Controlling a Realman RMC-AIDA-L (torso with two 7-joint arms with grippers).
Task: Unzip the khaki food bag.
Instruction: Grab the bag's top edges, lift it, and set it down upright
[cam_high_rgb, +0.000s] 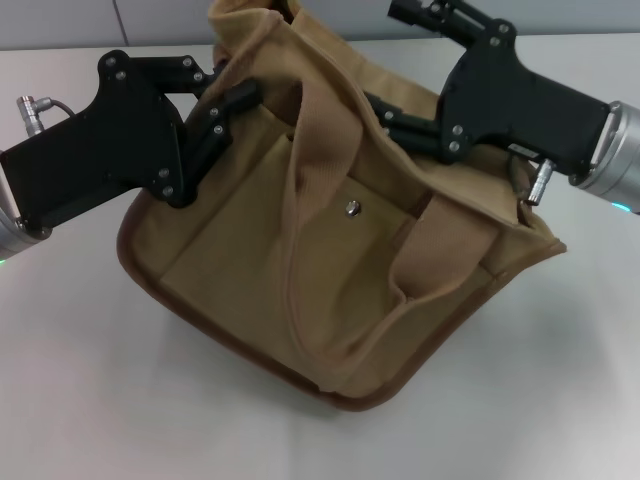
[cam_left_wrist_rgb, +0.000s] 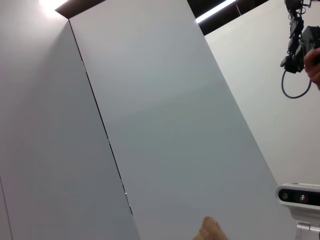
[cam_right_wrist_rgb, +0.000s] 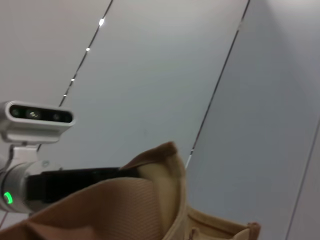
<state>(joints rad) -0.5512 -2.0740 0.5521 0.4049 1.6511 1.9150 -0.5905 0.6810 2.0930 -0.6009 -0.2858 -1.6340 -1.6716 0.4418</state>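
We see the khaki food bag (cam_high_rgb: 330, 270) resting tilted on the white tabletop (cam_high_rgb: 120, 400), its brown-piped base nearest us and its front pocket with the metal snap (cam_high_rgb: 352, 208) facing up. One webbing handle (cam_high_rgb: 310, 200) lies looped over that pocket. At the bag's left upper edge our left gripper (cam_high_rgb: 228, 112) presses into the canvas, fingers drawn together on a fold of fabric there. At the bag's right upper edge our right gripper (cam_high_rgb: 395, 118) reaches into the top opening; its fingers are apart. Beyond the bag, the right wrist view shows a raised corner of tan fabric (cam_right_wrist_rgb: 160, 165) against a grey wall (cam_right_wrist_rgb: 150, 75).
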